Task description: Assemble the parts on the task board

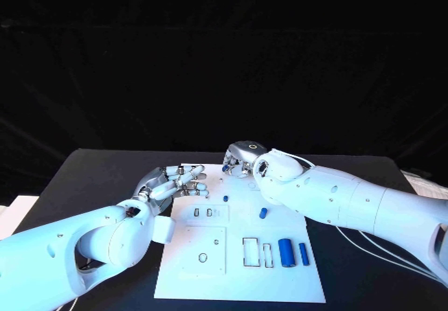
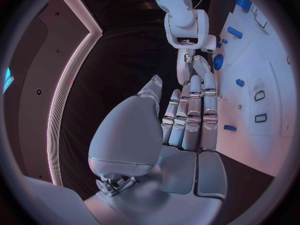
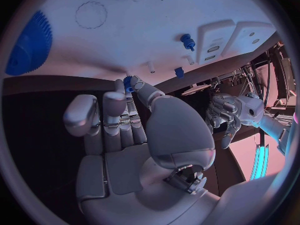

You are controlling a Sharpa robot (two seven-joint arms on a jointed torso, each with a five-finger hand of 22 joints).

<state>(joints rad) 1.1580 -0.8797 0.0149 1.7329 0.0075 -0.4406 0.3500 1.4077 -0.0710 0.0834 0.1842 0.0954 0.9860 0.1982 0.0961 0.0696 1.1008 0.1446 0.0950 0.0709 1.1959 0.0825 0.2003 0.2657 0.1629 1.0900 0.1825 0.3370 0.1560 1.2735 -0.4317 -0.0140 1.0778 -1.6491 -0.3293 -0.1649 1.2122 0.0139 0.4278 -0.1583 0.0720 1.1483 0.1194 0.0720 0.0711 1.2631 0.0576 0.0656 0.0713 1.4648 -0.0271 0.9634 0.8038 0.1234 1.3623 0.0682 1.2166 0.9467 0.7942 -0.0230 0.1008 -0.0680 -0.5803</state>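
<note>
The right hand (image 1: 241, 157) hovers over the far edge of the task board (image 1: 241, 275), and the right wrist view shows a small blue part (image 3: 128, 81) pinched at its fingertips, the other fingers curled in toward the palm. So the step in hand looks like carrying a picked part toward its seat on the board, not reaching for a new one.

The left hand (image 1: 177, 183) hovers over the board's far left corner, holding nothing, its fingers extended and lying close together over the board's left edge, as the left wrist view confirms. It is not touching the board.

On the board, two small blue pieces (image 1: 225, 198) stand or lie near the middle, toward the far half. Two longer blue cylinders (image 1: 285, 253) lie side by side near the board's near right corner, just beside an outlined rectangular slot (image 1: 251, 251). More empty slots (image 1: 202, 212) sit left of centre.

The next move calls for lining the pinched part up over its matching hole and opening the fingers to release it; which hole it belongs to cannot be told from here.
</note>
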